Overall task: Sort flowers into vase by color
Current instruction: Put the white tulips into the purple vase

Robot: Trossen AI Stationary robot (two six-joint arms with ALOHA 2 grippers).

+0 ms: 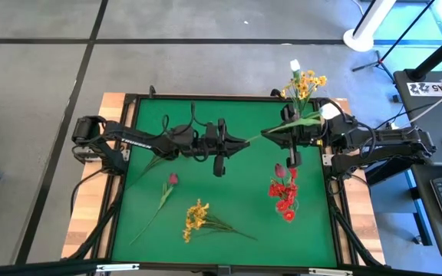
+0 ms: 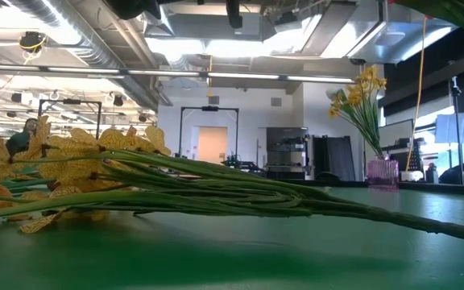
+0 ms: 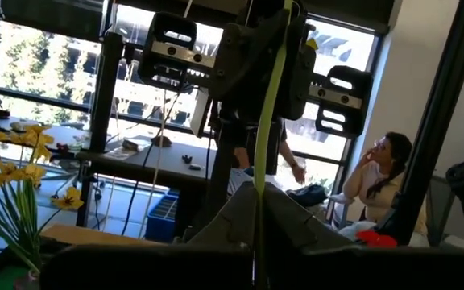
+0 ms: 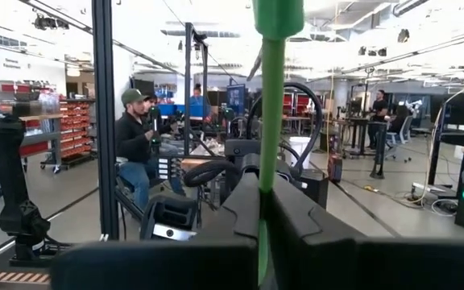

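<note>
Worktop (image 1: 229,199), green, fully seen only from above: both arms meet mid-table. Left gripper (image 1: 240,142) and right gripper (image 1: 271,132) are each clenched on one white tulip (image 1: 329,111), its stem spanning between them; each wrist view shows that stem pinched between its fingers. Yellow sprays with a white bloom stand in a vase (image 2: 383,171) at the far edge. Yellow spray (image 1: 196,217), red cluster (image 1: 284,193), pink bud (image 1: 173,179) lie flat; low view shows only the yellow ones.

A stem (image 1: 253,137) spans between left gripper (image 1: 222,140) and right gripper (image 1: 288,134).
</note>
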